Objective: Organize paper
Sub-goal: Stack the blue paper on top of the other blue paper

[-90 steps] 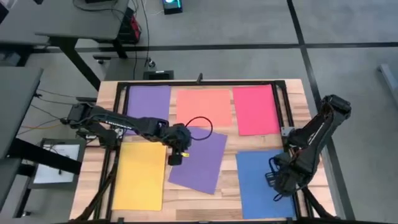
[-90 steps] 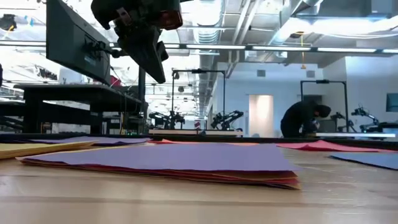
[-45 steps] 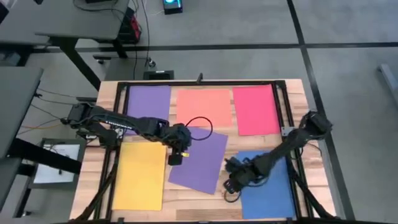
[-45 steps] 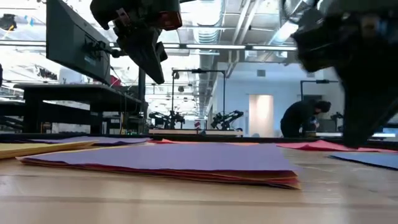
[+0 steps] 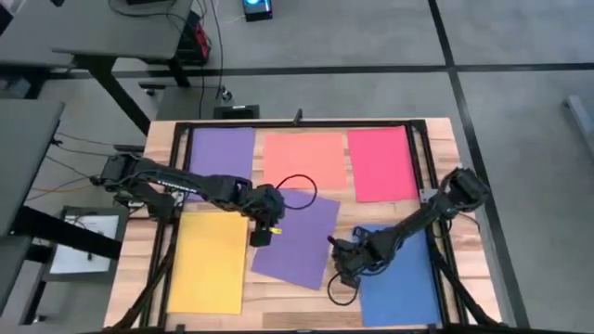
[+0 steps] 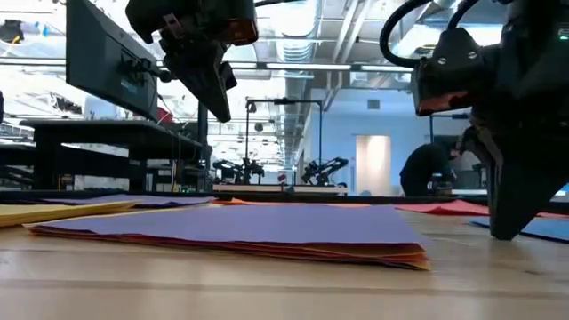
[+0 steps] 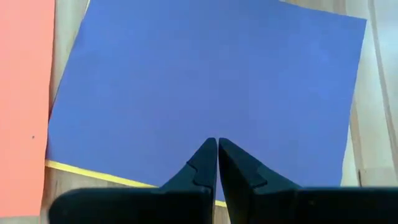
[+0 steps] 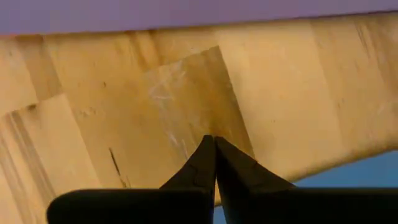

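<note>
Six coloured groups of paper lie on the wooden surface (image 5: 436, 139). Along the far side are a purple sheet (image 5: 221, 153), a salmon-orange sheet (image 5: 304, 160) and a pink-red sheet (image 5: 381, 163); nearer are a yellow sheet (image 5: 208, 262), a blue sheet (image 5: 394, 276) and, in the middle, a skewed purple-topped stack (image 5: 297, 237).

The sheets are judged to be very light, thin and floppy, lying flat with little edge to catch. A grip from above is unlikely to work; an overhanging corner or a lifted edge would be needed, or the sheet could be pressed and slid. The stack's layers are likely to slip over one another.

The left tool (image 5: 264, 235) hangs over the stack's left edge, its fingers closed together and holding nothing. The right tool (image 5: 342, 274) is low over bare wood between the stack and the blue sheet, also pinched shut and empty.

How many sheets the stack holds cannot be counted; only yellow and reddish edges show beneath it in the low view. Whether the right tool touches the surface cannot be told.
</note>
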